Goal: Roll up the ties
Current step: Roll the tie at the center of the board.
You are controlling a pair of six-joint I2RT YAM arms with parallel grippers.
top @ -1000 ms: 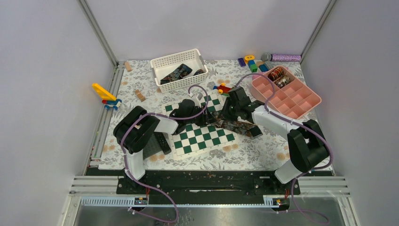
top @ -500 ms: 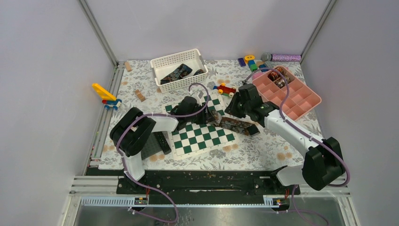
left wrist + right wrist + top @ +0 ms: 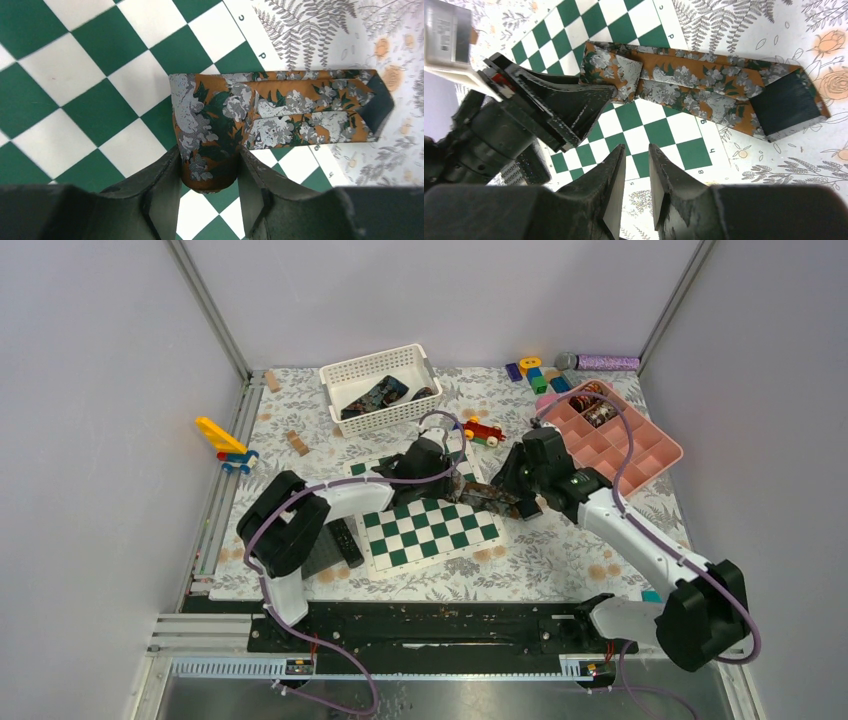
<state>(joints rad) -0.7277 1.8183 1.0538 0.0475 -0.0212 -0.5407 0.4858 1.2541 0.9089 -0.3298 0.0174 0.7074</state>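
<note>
The left gripper (image 3: 207, 169) is pinching the thick, doubled-over end of the rust floral tie (image 3: 290, 107), out over the green and white chessboard (image 3: 75, 85); I take that end to be the start of the coil, clamped so a turn of the wrist can wind the strip on itself; the fabric fills the gap between the two fingers, so the hold looks firm. From that pinch the rest of the tie runs flat across the board's edge and onto the flowered table (image 3: 560, 560); its dark-lined pointed tip lies on the cloth, well clear of the left fingers; the strip seems folded back along its length, though I cannot tell how many layers there are.

The right gripper (image 3: 636, 160) hangs by the board's right edge on the far side of the tie, apart from it; its jaws stand a little way open with nothing between them; my guess is that it waits there to steady or feed the loose length.

Small tight coils (image 3: 590, 400) sit in a far compartment of the pink tray (image 3: 655, 455), likely the finished ones; darker strips lie in the white basket (image 3: 345, 370), probably waiting.
</note>
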